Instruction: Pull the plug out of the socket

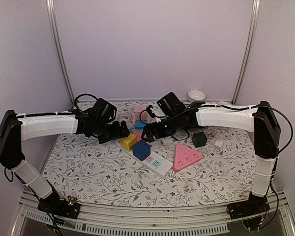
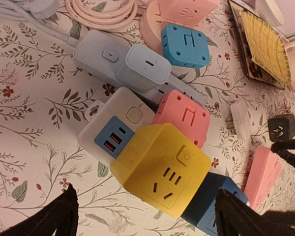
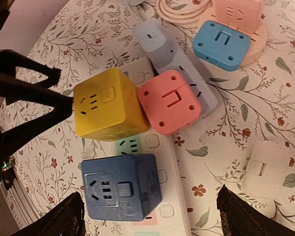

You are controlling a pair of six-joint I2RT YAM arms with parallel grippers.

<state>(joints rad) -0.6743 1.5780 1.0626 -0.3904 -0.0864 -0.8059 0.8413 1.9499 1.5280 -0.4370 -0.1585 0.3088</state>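
Note:
A white power strip [image 1: 156, 162] lies mid-table with a yellow cube plug [image 1: 129, 141] and a dark blue cube plug [image 1: 141, 150] standing on it. My left gripper [image 1: 123, 131] is open and hovers over the yellow cube [image 2: 160, 167], with its fingers [image 2: 56, 216] wide apart on either side and touching nothing. My right gripper [image 1: 147, 132] is open above the blue cube [image 3: 120, 191]; its fingers [image 3: 253, 216] are spread clear of the blue cube and the strip [image 3: 172, 162]. The yellow cube [image 3: 108, 104] sits just beyond the blue one.
A pink cube [image 3: 169, 102] sits on a grey strip [image 2: 123, 64] beside the yellow cube. A light blue cube [image 2: 185, 45], a pink triangular strip [image 1: 186, 157], a black cube [image 1: 198, 138], a small white adapter [image 3: 265, 167] and a white bowl [image 1: 196, 95] lie around.

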